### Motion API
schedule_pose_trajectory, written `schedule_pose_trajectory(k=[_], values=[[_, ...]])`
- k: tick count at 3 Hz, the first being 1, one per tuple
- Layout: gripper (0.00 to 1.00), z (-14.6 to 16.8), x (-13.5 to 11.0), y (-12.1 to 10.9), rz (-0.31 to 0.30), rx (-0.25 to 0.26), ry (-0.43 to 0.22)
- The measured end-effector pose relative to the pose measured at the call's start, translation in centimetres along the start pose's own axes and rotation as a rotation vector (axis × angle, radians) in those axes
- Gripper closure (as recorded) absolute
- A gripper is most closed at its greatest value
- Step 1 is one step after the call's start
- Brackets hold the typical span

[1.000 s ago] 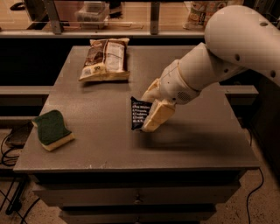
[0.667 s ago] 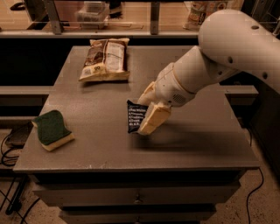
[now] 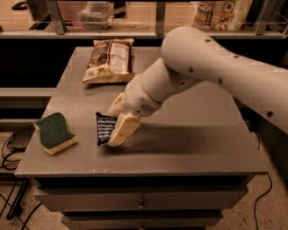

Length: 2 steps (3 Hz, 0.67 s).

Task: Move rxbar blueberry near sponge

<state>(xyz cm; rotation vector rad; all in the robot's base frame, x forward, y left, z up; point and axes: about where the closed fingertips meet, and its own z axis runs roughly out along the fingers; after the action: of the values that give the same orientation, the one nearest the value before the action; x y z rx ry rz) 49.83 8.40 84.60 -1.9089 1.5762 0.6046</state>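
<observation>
The rxbar blueberry (image 3: 104,128) is a dark navy wrapper with white text, held upright between my gripper's (image 3: 113,121) tan fingers (image 3: 122,130), just above the grey table (image 3: 189,134). The gripper is shut on it, left of the table's middle. The sponge (image 3: 55,132), dark green on top with a pale yellow base, lies flat near the table's front left edge, a short gap to the left of the bar. My white arm reaches in from the upper right.
A tan-and-brown chip bag (image 3: 109,60) lies at the table's back left. A shelf with a clear tub (image 3: 95,11) and packages (image 3: 222,13) runs behind the table. Cables (image 3: 9,152) hang at the left, below the table.
My gripper has carried the bar leftward across the table, from about the middle to close by the sponge. The sponge and chip bag have not moved.
</observation>
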Motion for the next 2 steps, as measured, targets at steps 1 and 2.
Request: schedule_pose_trajectory(k=[1,2], values=[[0.81,3.9,-1.9,-0.4,0.0,-0.04,-0.058],[0.59,6.9,-4.1,-1.2,-0.017,-0.061,-0.115]])
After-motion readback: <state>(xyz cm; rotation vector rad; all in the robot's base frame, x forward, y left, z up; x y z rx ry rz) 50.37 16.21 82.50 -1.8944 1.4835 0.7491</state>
